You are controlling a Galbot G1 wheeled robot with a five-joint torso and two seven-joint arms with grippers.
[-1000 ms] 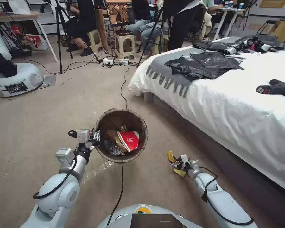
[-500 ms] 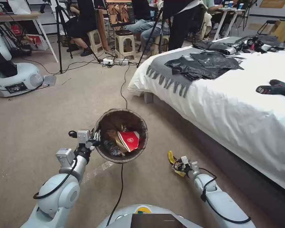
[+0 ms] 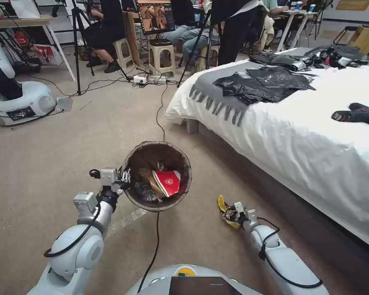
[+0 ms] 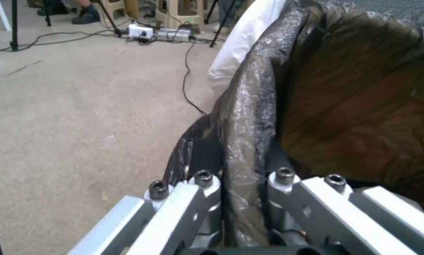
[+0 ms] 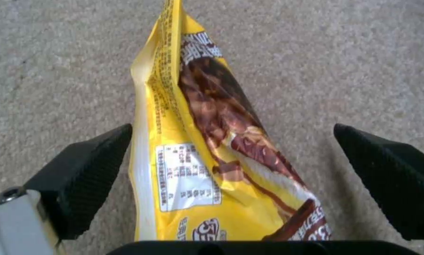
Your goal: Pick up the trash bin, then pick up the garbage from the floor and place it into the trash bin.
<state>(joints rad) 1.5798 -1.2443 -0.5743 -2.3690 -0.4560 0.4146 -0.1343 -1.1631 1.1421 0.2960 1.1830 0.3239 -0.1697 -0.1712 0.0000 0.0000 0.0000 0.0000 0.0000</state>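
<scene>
The yellow wrapper [image 5: 207, 170] lies flat on the carpet [image 3: 69, 147], a glossy, creased foil sleeve printed with brown chocolate pictures and a white label panel, tapering to a crimped end. The right gripper [image 3: 233, 213] is low over it with its black ribbed pads [image 5: 84, 170] spread wide, one on each side of the packet and neither touching it, so it holds nothing. From the head view the wrapper [image 3: 222, 205] sits on open floor between the bed's hanging white sheet [image 3: 299, 164] and the trash bin [image 3: 156, 175].

The bin is round, its thin crinkled dark bag [image 4: 249, 117] folded over the rim. The left gripper [image 3: 119, 179] is clamped on that rim, one finger inside and one outside, carrying the bin clear of the floor. Inside lie a red paper cup [image 3: 167, 182], a small plastic bottle [image 3: 143, 191] and brown crumpled scraps.

A black cable [image 3: 156, 233] runs across the short beige pile under the bin. To the left the carpet is broad and bare; to the right the bed edge stands close.
</scene>
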